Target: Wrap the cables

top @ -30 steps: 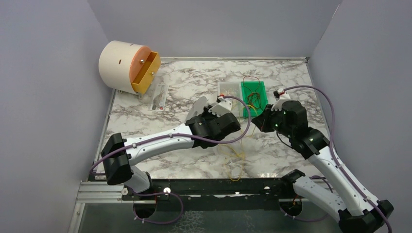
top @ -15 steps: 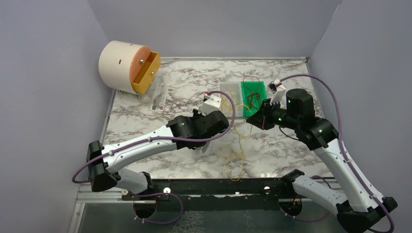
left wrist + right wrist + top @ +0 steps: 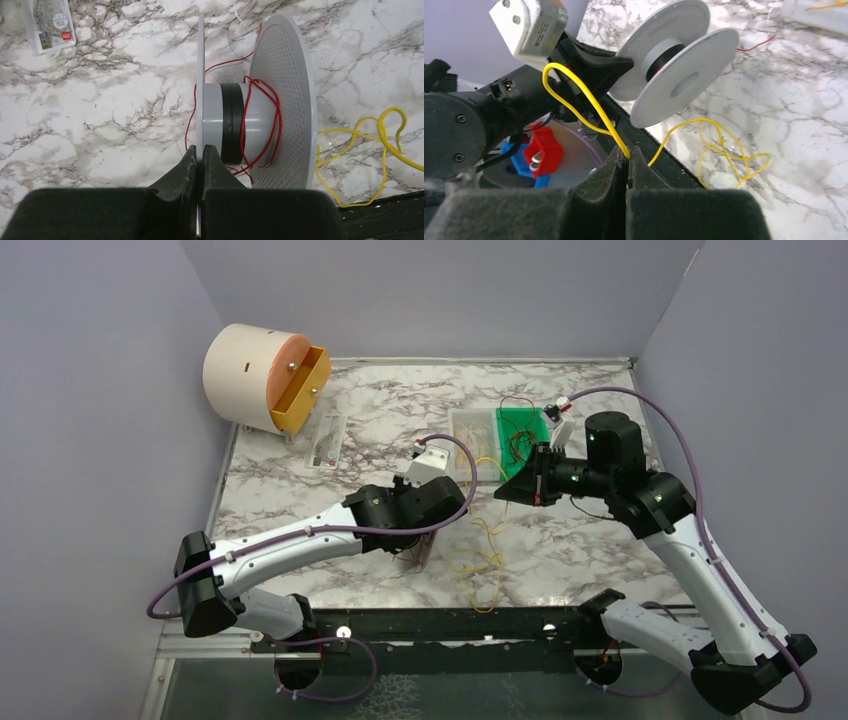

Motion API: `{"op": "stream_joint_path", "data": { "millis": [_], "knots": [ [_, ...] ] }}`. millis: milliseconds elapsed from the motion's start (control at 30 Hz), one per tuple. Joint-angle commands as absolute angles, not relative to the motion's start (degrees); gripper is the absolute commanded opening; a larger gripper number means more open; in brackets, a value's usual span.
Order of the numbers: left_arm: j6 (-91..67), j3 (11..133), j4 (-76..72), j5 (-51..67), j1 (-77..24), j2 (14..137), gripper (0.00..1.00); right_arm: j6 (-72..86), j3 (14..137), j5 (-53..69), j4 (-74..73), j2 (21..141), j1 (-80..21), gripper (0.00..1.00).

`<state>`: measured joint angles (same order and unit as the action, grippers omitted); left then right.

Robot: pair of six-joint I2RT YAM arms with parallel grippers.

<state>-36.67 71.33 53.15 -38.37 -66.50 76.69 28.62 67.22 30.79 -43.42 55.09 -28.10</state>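
Left gripper (image 3: pixel 200 152) closed tight, pinching the thin rim of a grey spool (image 3: pixel 282 75) that sits edge-on just beyond the fingers. Red cable (image 3: pixel 276 120) looped loosely around the spool's hub. Right gripper (image 3: pixel 626 156) clamped on a yellow cable (image 3: pixel 616 140), which arches up from the fingertips. The rest trails down to a loose tangle on the marble table (image 3: pixel 814 115), below the spool.

Left arm (image 3: pixel 300 535): stretched right, low
Left jaws: clamped tight, tilted down
Right arm (image 3: pixel 700 560): raised, wrist turned left
Right jaws: clamped tight
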Motion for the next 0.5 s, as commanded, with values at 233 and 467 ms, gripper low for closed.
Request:
{"op": "stream_joint_path", "data": {
  "millis": [233,467],
  "knots": [
    [-37.8,66.9,47.0,-39.1,-66.2,72.5,0.08,42.5,58.9,29.1,-31.8,55.7,-35.9,0.01],
    [-36.1,62.8,43.6,-36.9,-65.2,69.5,0.2,47.9,55.0,25.5,-26.6,56.5,-38.2,0.01]
  ]
}}
